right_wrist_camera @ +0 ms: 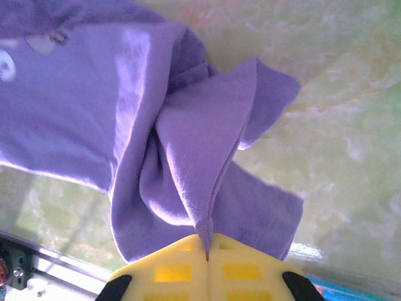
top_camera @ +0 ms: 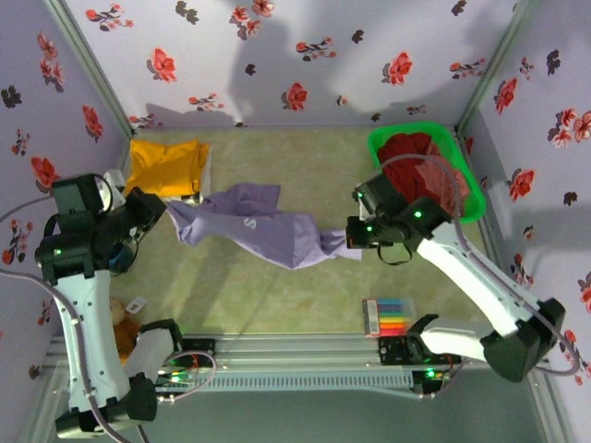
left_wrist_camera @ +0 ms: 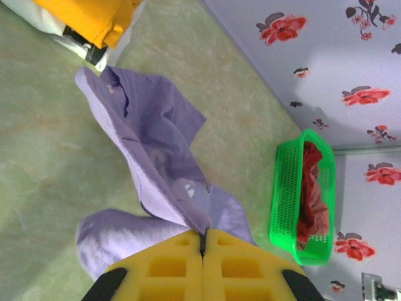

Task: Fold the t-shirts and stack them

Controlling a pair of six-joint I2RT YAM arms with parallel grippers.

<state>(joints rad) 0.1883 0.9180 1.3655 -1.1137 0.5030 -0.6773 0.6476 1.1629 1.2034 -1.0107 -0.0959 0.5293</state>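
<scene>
while the left gripper [left_wrist_camera: 202,241] is clamped on one end of the purple tee [top_camera: 263,231] and the right gripper [right_wrist_camera: 207,248] on the other, the tee spans the table [top_camera: 277,300] between them, long axis left-to-right, each arm nearest its own end.

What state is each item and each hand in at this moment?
lavender t-shirt, unfolded, bunched, stretched between both hands.
left hand, shut on lavender t-shirt.
right hand, shut on lavender t-shirt.
mustard-yellow t-shirt, lying at the far left, roughly folded.
green basket, upright, holding clothes.
dark red t-shirt, crumpled in the basket.
</scene>
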